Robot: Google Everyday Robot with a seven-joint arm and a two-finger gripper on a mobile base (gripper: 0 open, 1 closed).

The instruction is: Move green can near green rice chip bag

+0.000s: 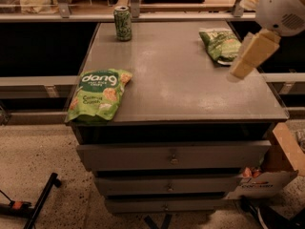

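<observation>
Dim, warm light falls from above and leaves a pale sheen across the middle of the grey counter [190,87]. My tool [237,72] hangs over the counter's right side, lit bright cream against the dark behind it, its outline soft and smeared. The recess under the counter's front edge lies in deep shadow, and black gaps flank it left and right. The speckled floor [38,161] is lit evenly. The far background looks hazy, and the whole view is grainy.

White rounded arm [284,7], tan gripper [239,69] upper right
</observation>
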